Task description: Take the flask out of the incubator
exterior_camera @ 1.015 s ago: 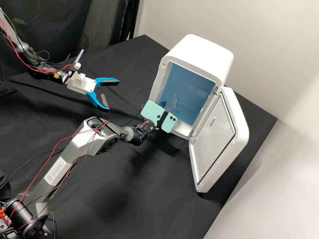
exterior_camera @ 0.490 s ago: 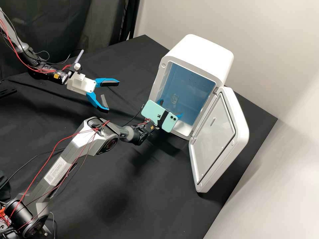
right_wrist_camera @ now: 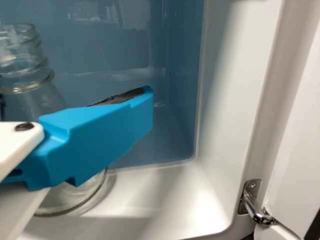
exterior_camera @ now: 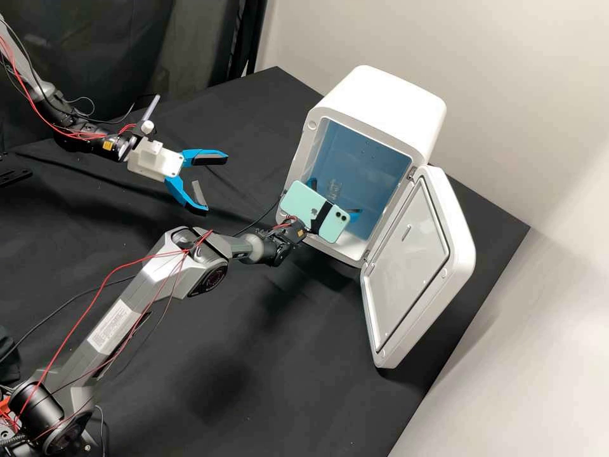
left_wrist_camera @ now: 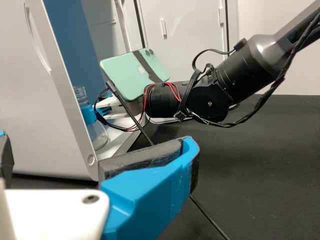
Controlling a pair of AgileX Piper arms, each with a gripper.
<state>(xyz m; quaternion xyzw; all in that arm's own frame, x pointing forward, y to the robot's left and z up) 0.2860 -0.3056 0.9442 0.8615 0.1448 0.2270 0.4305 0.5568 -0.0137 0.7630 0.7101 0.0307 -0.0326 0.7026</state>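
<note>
R gripper [exterior_camera: 336,198] inside incubator [exterior_camera: 380,108], fingers apart beside flask [right_wrist_camera: 20,65] — L gripper [exterior_camera: 214,181] spread wide over bench [exterior_camera: 254,355], well apart.

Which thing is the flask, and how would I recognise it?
Find the white incubator, its door hanging open. On the floor of its blue chamber stands the flask: clear glass, threaded neck, unlike the solid blue finger beside it.

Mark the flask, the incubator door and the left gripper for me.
flask [right_wrist_camera: 22,60]: right wrist view, on its glass neck.
incubator door [exterior_camera: 412,254]: high view, on its inner panel.
left gripper [exterior_camera: 214,181]: high view, midway between its fingertips.
</note>
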